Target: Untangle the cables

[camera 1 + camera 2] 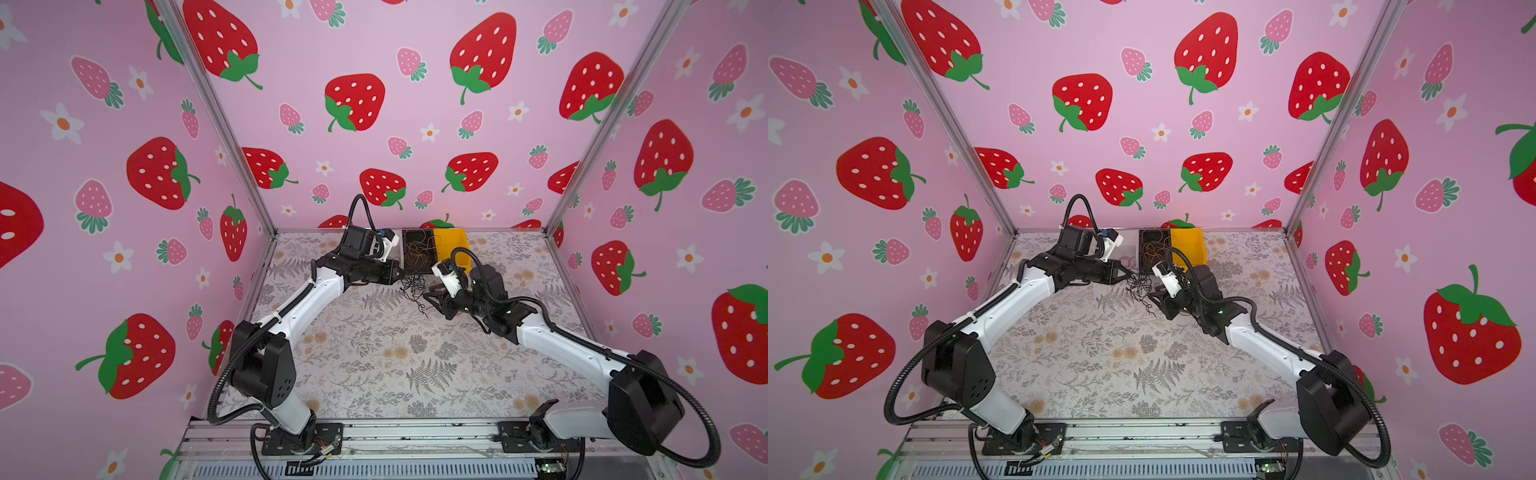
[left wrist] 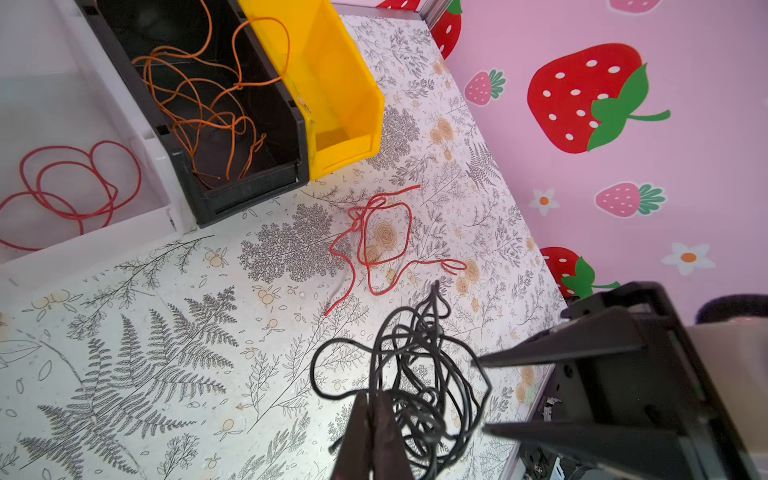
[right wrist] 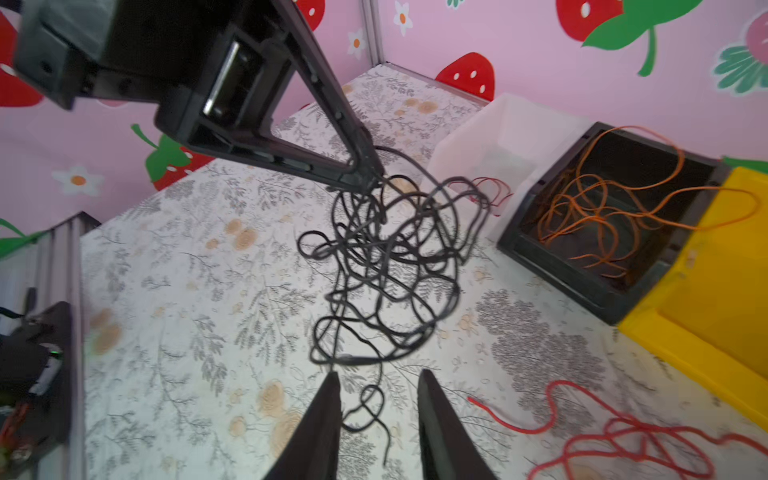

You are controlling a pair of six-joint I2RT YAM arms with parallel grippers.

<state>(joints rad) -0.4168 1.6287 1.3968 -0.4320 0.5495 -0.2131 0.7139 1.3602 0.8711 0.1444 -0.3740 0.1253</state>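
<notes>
Teasing slowly seems wisest: the left hand, clamped on the black cables, dangles the tangle over the desk near the black bin, and the right hand, jaws apart and holding nothing, should take one loose tail and draw gently away. Wrist views show a red cable loose on the desk; both top views leave it unclear.

My arms are white and black. I see black cables, a red cable; orange cables in a black bin, red cables in a white bin; a yellow bin. Grey-fern, tan-flower table. Pink strawberry walls.
</notes>
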